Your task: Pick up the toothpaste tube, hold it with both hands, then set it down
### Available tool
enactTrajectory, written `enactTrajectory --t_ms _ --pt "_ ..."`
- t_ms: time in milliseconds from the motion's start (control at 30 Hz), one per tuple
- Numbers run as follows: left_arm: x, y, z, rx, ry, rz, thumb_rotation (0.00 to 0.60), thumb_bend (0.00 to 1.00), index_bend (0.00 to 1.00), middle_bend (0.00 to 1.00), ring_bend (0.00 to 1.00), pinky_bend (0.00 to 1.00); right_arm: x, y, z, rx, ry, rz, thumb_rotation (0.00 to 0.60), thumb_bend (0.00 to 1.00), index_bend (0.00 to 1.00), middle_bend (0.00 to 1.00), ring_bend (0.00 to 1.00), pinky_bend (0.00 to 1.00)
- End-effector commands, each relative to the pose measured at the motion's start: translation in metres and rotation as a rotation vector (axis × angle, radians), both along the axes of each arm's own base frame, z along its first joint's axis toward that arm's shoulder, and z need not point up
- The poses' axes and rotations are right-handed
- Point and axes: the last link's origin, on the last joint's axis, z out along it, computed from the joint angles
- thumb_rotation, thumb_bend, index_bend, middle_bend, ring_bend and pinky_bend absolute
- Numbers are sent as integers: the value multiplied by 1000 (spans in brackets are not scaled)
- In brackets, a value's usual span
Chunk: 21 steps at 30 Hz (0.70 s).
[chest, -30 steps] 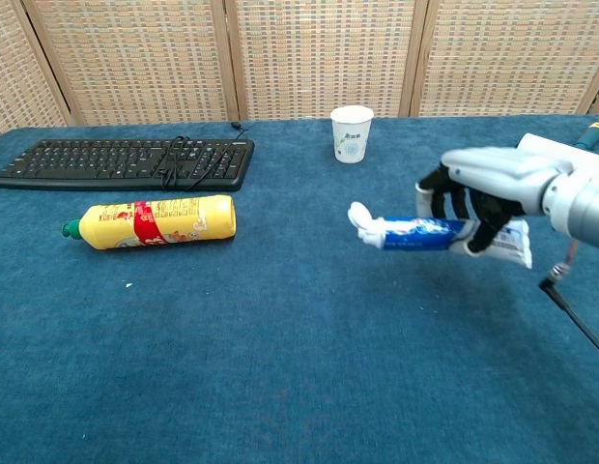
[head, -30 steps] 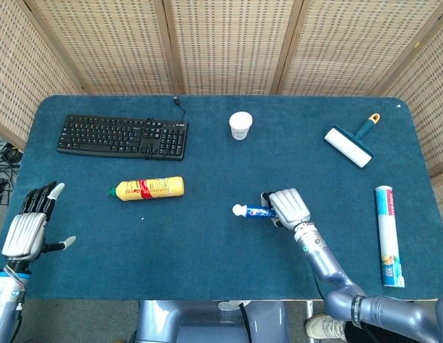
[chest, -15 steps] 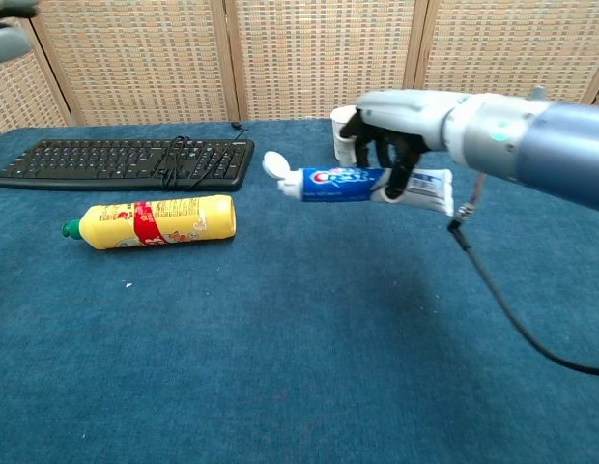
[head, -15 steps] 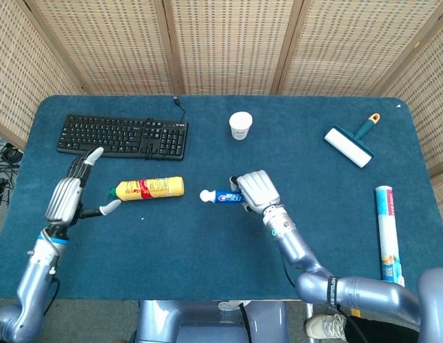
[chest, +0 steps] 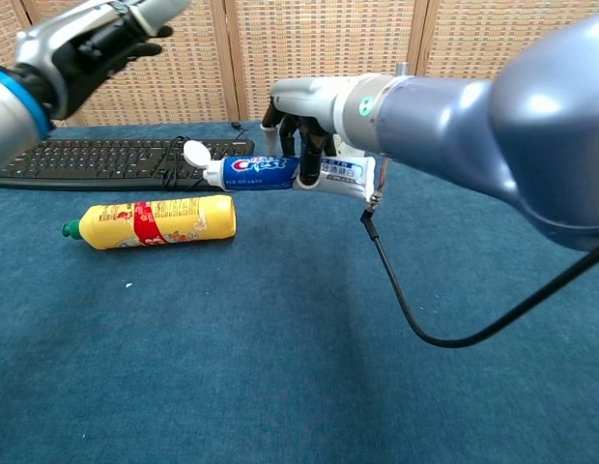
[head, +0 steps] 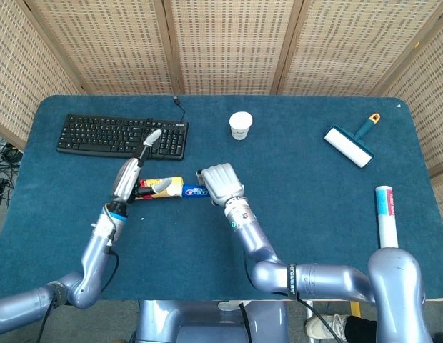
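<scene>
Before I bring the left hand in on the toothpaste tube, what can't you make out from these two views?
- Head view: the right hand covers most of the toothpaste tube.
- Head view: the left hand overlaps the yellow bottle.
- Chest view: the left hand is cut off by the top edge.
- Chest view: the right arm hides the paper cup.

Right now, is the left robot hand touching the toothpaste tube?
No, the left robot hand hangs open above the toothpaste tube, which only the right robot hand holds.

Blue-grey metallic arms, silver hands, black cable [chest: 406, 300].
</scene>
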Motion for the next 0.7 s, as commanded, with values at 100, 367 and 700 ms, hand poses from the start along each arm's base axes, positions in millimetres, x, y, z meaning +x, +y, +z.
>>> enactTrajectory --t_ms 100,367,700 --pt "19 8 -23 -8 -51 -12 184 0 0 0 0 0 8 -1 -5 -9 -8 -19 600 649 720 717 642 656" --pt "27 12 -53 -14 -108 4 184 0 0 0 0 0 17 3 -4 -17 -17 -22 600 650 720 718 642 656" --pt "34 11 -65 -28 -166 -1 184 0 0 0 0 0 21 7 -3 -18 -12 -17 600 650 720 718 642 656"
